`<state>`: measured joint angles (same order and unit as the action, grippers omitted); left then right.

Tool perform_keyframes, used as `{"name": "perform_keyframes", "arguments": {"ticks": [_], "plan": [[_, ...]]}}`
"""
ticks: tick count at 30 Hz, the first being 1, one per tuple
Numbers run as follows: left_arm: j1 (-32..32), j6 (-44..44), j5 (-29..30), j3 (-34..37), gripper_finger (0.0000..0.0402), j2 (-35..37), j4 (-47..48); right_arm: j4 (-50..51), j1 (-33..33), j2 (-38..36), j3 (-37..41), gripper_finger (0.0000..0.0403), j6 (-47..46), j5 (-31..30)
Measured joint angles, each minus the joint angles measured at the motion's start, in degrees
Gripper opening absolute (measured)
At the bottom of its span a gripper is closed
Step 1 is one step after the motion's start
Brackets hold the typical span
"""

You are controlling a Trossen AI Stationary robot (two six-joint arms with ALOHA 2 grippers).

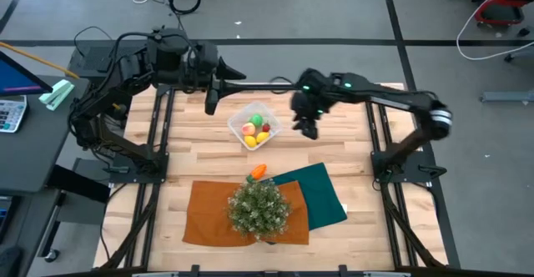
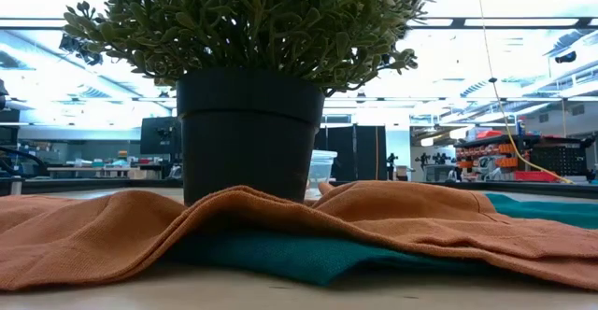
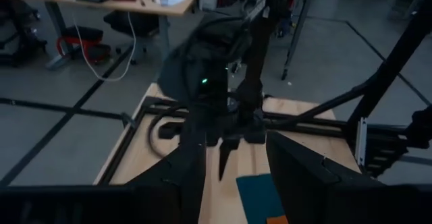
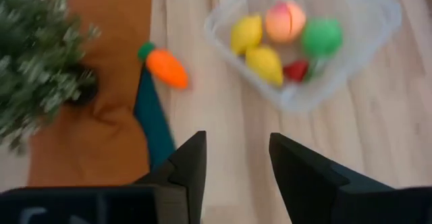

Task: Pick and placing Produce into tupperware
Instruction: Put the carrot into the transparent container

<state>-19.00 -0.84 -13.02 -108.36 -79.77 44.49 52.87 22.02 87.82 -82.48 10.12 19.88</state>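
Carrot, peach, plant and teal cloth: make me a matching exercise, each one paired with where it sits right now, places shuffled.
Things:
1. carrot
2. peach
3. plant
4. teal cloth

Places:
A. inside the tupperware
B. standing on the orange cloth
C. on the table between the tupperware and the plant
D. partly tucked under the orange cloth

Pairs: 1-C, 2-A, 3-B, 4-D

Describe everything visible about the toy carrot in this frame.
The carrot is a small orange toy with a green tuft at one end, smooth like plastic. It lies on its side outside the tupperware, on the wood between it and the potted plant, at the edge of the cloths. Whether it touches the cloths is unclear. No gripper holds it.
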Motion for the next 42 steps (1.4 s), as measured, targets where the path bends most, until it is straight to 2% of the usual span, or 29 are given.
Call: {"name": "perform_keyframes", "arguments": {"ticks": [4, 9, 17, 28, 36, 42], "plan": [[-0.07, -0.55, -0.74, 0.00, 0.0162, -0.09, -1.78, -0.23, -0.04, -9.86, 9.32, 0.0124, -4.72, -0.18], [-1.58, -8.94, -0.76, -0.04, 0.0162, -2.31, -2.48, -1.85, -0.09, -20.33, 18.74, 0.0123, -11.87, -1.85], [-1.90, -20.11, -0.79, -0.01, 0.0162, -9.68, 1.19, -7.99, -0.07, -31.15, 29.65, 0.0123, -21.46, -2.24], [-0.76, -39.33, 0.03, 0.02, 0.0162, -15.17, 14.29, -8.66, -3.77, -34.17, 35.52, 0.0122, -20.29, -2.33], [2.79, -40.99, 5.42, 0.02, 0.0146, -15.17, 22.12, -8.76, -4.98, -34.17, 37.40, 0.0123, -16.60, -2.38], [6.49, -41.40, 5.75, 0.01, 0.0136, -16.87, 24.61, -8.79, -4.83, -34.17, 37.40, 0.0123, -12.35, -2.38]]}}
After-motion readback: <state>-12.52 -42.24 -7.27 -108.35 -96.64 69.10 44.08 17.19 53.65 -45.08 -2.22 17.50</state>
